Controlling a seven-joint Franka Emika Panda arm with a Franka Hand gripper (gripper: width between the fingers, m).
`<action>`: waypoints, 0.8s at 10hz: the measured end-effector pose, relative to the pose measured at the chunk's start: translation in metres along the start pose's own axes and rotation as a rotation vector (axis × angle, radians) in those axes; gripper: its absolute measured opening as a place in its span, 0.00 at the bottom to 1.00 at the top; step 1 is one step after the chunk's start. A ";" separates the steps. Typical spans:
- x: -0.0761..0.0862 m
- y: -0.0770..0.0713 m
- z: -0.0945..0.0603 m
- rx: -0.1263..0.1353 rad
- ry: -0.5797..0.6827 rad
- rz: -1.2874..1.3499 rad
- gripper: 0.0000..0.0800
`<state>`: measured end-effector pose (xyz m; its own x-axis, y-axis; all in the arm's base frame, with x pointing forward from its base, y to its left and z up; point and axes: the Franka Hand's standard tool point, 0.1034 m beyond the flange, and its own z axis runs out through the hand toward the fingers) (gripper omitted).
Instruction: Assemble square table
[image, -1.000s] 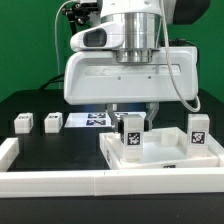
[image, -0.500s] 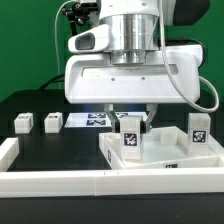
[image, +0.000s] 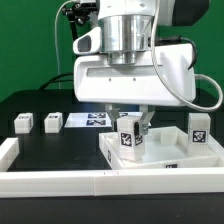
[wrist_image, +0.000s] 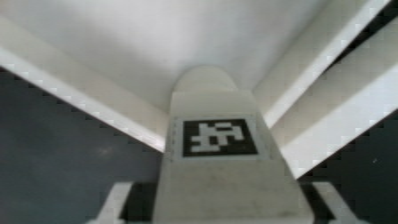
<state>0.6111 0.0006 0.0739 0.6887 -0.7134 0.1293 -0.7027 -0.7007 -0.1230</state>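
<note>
Turned in place since a second ago is the arm's white wrist housing (image: 135, 75). The held leg (image: 128, 139) beneath it is seen in nearly the same spot as before, so a turn about the upright axis is judged likelier than a sideways carry.

On the black tabletop (image: 60, 145) the square slab (image: 150, 167) is laid rim-up at the exterior view's right, just behind the long white rail (image: 60, 182). The held leg is stood upright at the slab's near corner on the exterior view's left; whether it is already seated there cannot be told. A standing leg (image: 198, 130) is found at the near corner on the exterior view's right. A first loose leg (image: 22, 123) and a second loose leg (image: 52, 122) are left well apart from the slab, beside the marker board (image: 95, 120).

The end effector (wrist_image: 221, 205) is clamped on the held leg, with one of its fingers (wrist_image: 118, 205) seen on each side in the wrist view. The leg's long axis is set vertical, directly below the end effector and in line with it. The coming move is judged to turn on that alignment over the corner.
</note>
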 end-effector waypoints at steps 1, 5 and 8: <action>0.000 0.000 0.000 0.000 0.000 0.031 0.36; -0.001 -0.001 0.000 -0.003 -0.007 -0.014 0.66; -0.005 -0.007 -0.001 0.006 -0.012 -0.287 0.80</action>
<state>0.6124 0.0092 0.0749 0.8615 -0.4857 0.1482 -0.4775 -0.8741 -0.0889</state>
